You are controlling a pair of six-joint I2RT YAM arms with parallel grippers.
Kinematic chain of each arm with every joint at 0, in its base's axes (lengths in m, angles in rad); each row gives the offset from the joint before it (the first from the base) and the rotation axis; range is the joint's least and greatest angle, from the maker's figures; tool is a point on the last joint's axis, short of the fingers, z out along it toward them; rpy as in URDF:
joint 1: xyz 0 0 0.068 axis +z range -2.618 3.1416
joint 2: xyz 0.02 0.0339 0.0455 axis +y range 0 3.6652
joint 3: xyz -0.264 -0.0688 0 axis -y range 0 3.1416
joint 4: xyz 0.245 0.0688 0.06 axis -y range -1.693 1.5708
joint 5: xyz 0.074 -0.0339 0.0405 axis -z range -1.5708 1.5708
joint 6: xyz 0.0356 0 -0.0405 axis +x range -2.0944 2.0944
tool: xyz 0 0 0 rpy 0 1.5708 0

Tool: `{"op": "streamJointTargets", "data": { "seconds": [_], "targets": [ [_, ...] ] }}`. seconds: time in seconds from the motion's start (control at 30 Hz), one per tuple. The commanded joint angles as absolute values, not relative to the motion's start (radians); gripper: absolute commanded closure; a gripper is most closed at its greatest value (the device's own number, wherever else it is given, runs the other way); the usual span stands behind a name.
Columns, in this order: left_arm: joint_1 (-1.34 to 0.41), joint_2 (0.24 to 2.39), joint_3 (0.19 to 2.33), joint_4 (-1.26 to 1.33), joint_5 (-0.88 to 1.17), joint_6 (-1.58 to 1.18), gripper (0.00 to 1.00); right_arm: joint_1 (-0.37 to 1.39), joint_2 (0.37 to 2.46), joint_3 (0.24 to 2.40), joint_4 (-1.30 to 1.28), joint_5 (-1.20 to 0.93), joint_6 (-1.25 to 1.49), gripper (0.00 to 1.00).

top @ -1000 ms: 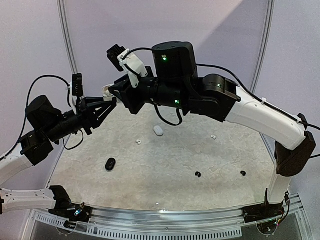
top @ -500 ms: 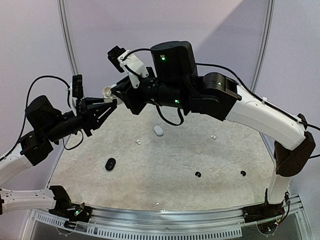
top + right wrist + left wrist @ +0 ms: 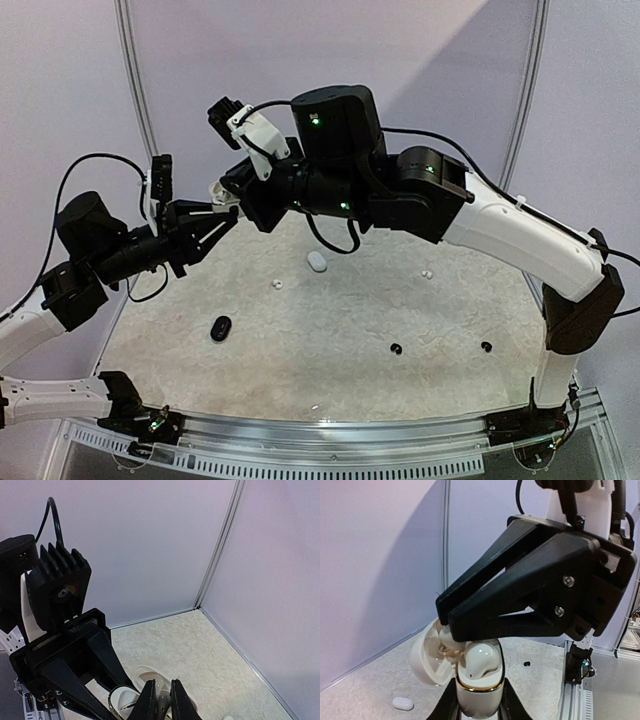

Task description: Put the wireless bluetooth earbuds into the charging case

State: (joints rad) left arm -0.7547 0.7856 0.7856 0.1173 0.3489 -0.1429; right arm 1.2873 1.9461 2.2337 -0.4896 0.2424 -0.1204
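Observation:
My left gripper [image 3: 477, 713] is shut on an upright white charging case [image 3: 478, 692] with a gold rim, its lid [image 3: 426, 656] swung open to the left. One white earbud [image 3: 481, 662] sits in the case's right slot. My right gripper [image 3: 162, 701] comes down from above, its narrow jaws shut on a second white earbud [image 3: 447, 639] at the left slot by the lid. In the top view both grippers meet high at the back left, left gripper [image 3: 212, 218] below the right gripper [image 3: 222, 192].
On the table lie a closed white case [image 3: 317, 261], a black case [image 3: 221, 328], a white earbud [image 3: 277, 284], more white buds [image 3: 427, 273], two black earbuds [image 3: 396, 348] [image 3: 486, 346] and a white bud [image 3: 315, 407] near the front rail.
The right arm has shifted slightly left and down onto the case, and its jaws have narrowed. The left gripper keeps hold of the case almost in place.

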Motion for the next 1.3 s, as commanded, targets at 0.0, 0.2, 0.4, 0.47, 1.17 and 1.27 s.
{"op": "streamJointTargets", "data": {
  "seconds": [0.0, 0.2, 0.4, 0.47, 1.17, 1.27],
  "targets": [
    [-0.775, 0.77, 0.791, 0.184, 0.366, -0.152, 1.0, 1.289, 1.95, 2.229, -0.595, 0.209, -0.115, 0.91],
    [-0.772, 0.765, 0.786, 0.208, 0.409, -0.153, 1.0, 1.259, 1.904, 2.179, -0.588, 0.09, -0.066, 0.88],
    [-0.773, 0.761, 0.785, 0.23, 0.456, -0.153, 1.0, 1.252, 1.884, 2.168, -0.601, 0.064, -0.069, 0.83],
    [-0.773, 0.764, 0.787, 0.237, 0.465, -0.149, 1.0, 1.251, 1.885, 2.167, -0.603, 0.059, -0.065, 0.83],
    [-0.767, 0.756, 0.78, 0.216, 0.405, -0.149, 1.0, 1.25, 1.844, 2.13, -0.539, 0.095, -0.047, 0.99],
    [-0.764, 0.758, 0.774, 0.193, 0.371, -0.141, 1.0, 1.243, 1.805, 2.081, -0.459, 0.095, -0.03, 1.0]
  ]
}}
